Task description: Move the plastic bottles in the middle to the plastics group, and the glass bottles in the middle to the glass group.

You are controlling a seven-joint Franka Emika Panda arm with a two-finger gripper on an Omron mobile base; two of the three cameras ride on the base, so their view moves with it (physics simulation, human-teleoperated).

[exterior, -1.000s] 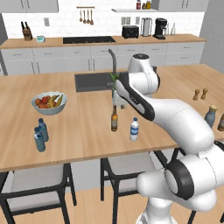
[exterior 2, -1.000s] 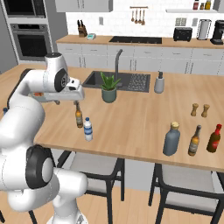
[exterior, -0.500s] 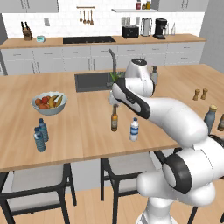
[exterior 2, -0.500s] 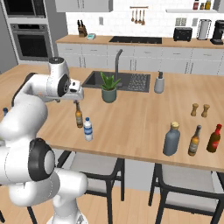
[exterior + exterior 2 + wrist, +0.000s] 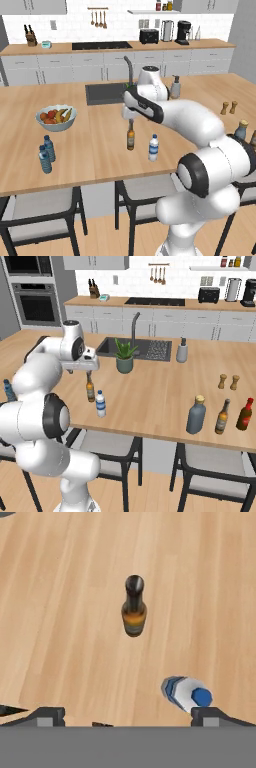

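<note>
With jaws spread wide, the gripper hovers above the slim amber-brown glass bottle, its fingertips cropped.

Over the last second the arm has swung its hand farther away across the counter, and the gripper now hangs above the amber bottle. It seems slightly lower too, though that is hard to judge from these angles.
</note>
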